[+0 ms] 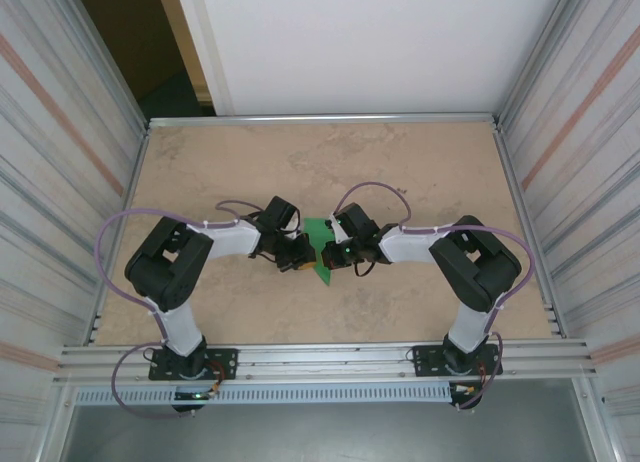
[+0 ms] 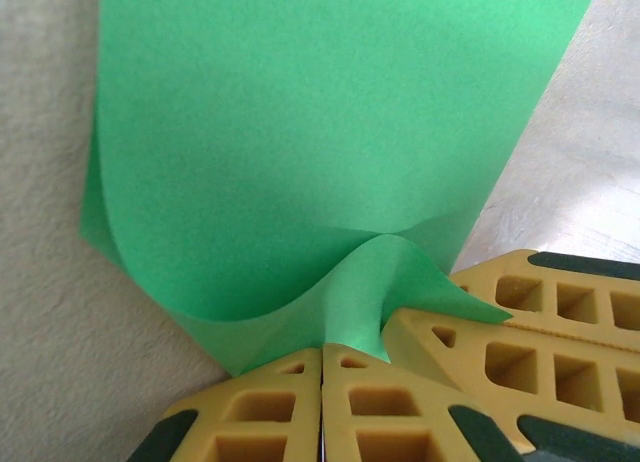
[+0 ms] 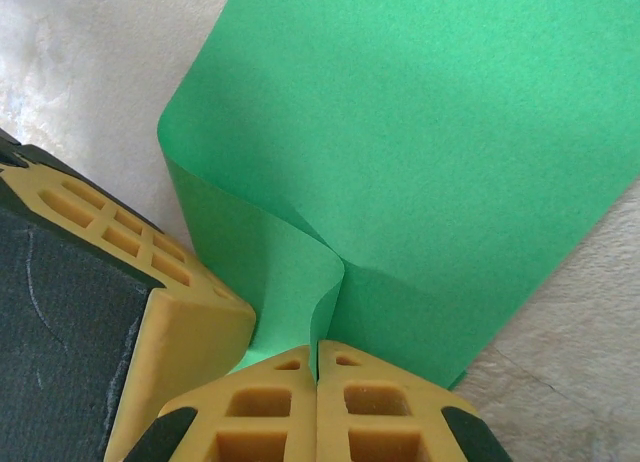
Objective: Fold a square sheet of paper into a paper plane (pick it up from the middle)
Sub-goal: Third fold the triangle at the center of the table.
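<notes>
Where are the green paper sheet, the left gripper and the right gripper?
green paper sheet (image 2: 330, 112), left wrist view, flat middle area.
left gripper (image 2: 322, 357), left wrist view, between closed fingertips.
right gripper (image 3: 317, 347), right wrist view, between closed fingertips.

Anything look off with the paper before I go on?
Yes. The paper is not lying flat: it bows up in a soft curl and puckers into a ridge where the left gripper and right gripper pinch it close together, both shut. No tear shows.

Beige mottled table (image 1: 400, 172) between ribbed metal walls (image 1: 60, 132)
</notes>
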